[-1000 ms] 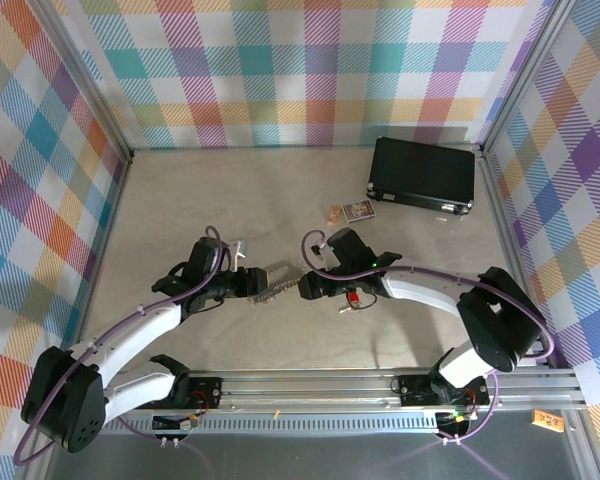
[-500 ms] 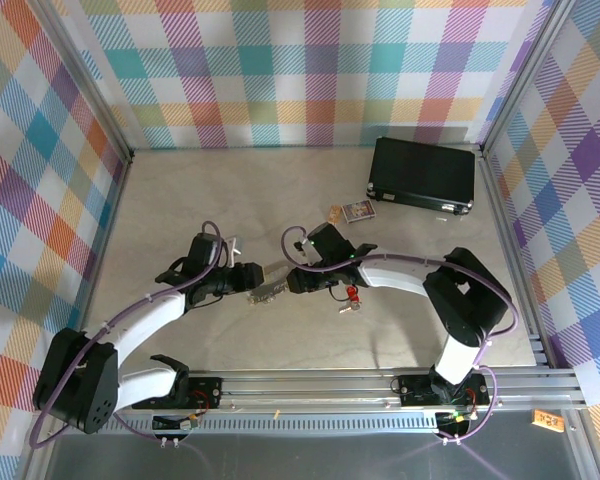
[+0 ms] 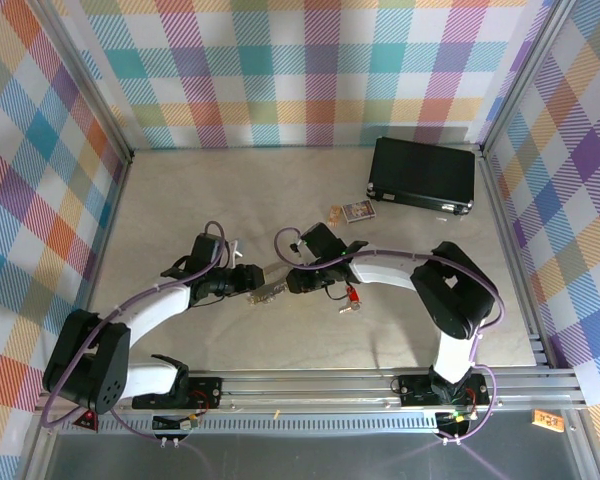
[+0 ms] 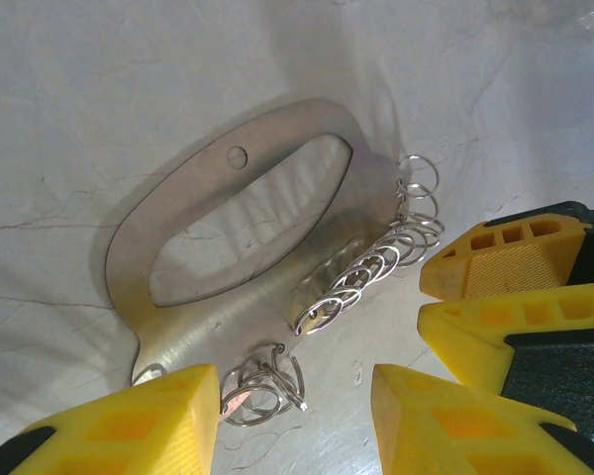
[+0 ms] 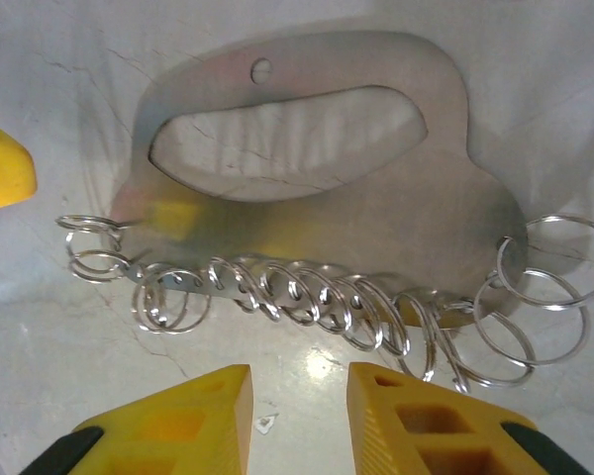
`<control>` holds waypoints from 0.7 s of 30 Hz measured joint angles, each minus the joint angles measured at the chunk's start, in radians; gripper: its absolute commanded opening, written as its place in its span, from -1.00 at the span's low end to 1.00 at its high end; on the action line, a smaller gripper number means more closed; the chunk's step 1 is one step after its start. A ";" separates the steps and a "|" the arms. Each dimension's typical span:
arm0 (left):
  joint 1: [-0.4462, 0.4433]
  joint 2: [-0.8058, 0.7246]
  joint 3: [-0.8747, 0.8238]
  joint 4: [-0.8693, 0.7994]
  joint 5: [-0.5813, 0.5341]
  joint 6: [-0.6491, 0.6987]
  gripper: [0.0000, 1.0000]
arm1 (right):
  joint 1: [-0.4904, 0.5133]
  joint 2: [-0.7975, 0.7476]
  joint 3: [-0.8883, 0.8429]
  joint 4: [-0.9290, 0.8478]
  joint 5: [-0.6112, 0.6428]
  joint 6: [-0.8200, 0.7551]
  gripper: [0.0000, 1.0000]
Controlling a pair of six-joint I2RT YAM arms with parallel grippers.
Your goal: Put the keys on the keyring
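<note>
Moved: the right gripper (image 3: 292, 284) has slid left from beside the key (image 3: 351, 297) to the right end of the keyring (image 3: 269, 291); its elbow has swung left with it; key and keyring lie where they lay before.
Keyring: a flat silver plate with an oval slot and a small round hole; flat on the table (image 3: 180, 200), a little left of centre, between the two grippers.
Split rings (image 5: 297, 292): a row of them hangs on the plate's near edge; a small cluster sits at the left end, larger loops at the right end.
Left gripper (image 4: 297, 416): at the keyring's left end; its yellow fingers (image 4: 139, 421) stand apart with the small ring cluster in the gap; neither finger presses on it.
Right gripper, wrist view (image 5: 299, 406): tips just short of the ring row; jaws apart by a narrow gap with bare table between them; pinching nothing.
Key: red head, silver blade pointing left; on the table to the right of the keyring, apart from it, just near of the right forearm.
Black case (image 3: 423, 175): far right corner.
Printed card (image 3: 359, 211): just left of the case.
</note>
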 measured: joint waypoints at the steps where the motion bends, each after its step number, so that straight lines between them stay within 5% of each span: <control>1: 0.002 0.005 0.000 0.001 0.004 -0.001 -0.11 | 0.000 0.005 0.005 -0.006 0.002 -0.001 -0.41; 21: 0.033 0.093 0.000 0.044 0.050 -0.005 -0.13 | 0.000 0.062 0.055 -0.035 0.038 -0.023 -0.32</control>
